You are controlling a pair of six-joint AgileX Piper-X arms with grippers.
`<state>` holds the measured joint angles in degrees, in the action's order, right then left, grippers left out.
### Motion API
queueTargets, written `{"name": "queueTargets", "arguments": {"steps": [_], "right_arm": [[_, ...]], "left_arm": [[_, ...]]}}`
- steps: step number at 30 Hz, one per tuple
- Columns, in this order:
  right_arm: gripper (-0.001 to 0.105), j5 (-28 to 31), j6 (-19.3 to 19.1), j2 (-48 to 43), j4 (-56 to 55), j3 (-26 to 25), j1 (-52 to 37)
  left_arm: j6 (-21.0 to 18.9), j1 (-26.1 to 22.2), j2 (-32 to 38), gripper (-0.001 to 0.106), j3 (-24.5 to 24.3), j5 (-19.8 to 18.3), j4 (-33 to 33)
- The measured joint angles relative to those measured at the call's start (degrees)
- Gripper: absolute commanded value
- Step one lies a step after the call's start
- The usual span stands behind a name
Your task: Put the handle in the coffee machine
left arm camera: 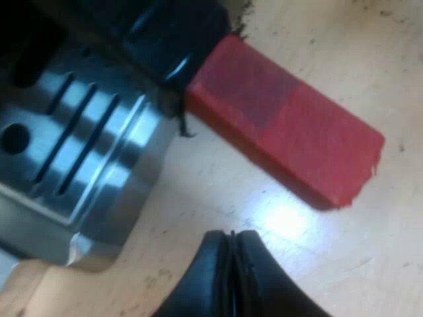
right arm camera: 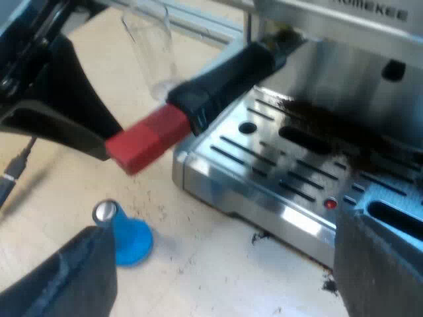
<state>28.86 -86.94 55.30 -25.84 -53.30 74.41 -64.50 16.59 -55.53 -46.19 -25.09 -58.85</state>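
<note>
1. The holder (right arm camera: 228, 76) is at the espresso machine's (right arm camera: 344, 72) front. Its dark handle runs out from under the machine's head and above the drip tray (right arm camera: 277, 172), and its red end (right arm camera: 145, 139) juts past the tray's corner. The metal end is hidden under the head, so it cannot be told whether it is locked. It looks inserted, and the locking turn is probably the step in hand.
2. The left gripper (left arm camera: 231, 264) has its fingers pressed together on nothing. It stands close by the red end, at the part of the handle farthest from the machine. Whether it touches the handle cannot be told. Fingers held together there suit a sideways nudge on the handle better than a grasp.
3. The left wrist looks steeply down past the tray's corner at the surface (right arm camera: 59, 191), with its fingertips aimed at the bare wood beside the red end.
4. The right gripper (right arm camera: 228, 264) hangs before the machine's front with its fingers wide apart and empty. It is well clear of the handle and seems to be out of the way.
5. A blue tamper (right arm camera: 129, 238) stands on the surface near the tray's front. A measuring glass (right arm camera: 152, 53) stands upright just beyond the handle, where a careless swing might clip it. Coffee grounds (right arm camera: 324, 119) are scattered over the tray.
</note>
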Motion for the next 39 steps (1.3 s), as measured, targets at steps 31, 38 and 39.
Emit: {"name": "queueTargets", "arguments": {"steps": [31,38,39], "right_arm": [[0.070,-0.8,0.4,0.0,-0.1,0.0,0.0],[0.070,-5.0,0.4,0.0,-0.1,0.0,-2.0],[0.070,-6.9,0.4,0.0,-0.1,0.0,-3.5]], "left_arm": [[3.6,5.3,0.3,0.001,0.1,0.3,-4.0],[0.1,-3.9,8.6,0.014,-0.4,5.0,-4.9],[-0.3,-4.9,10.0,0.020,-1.1,6.1,-4.9]]}}
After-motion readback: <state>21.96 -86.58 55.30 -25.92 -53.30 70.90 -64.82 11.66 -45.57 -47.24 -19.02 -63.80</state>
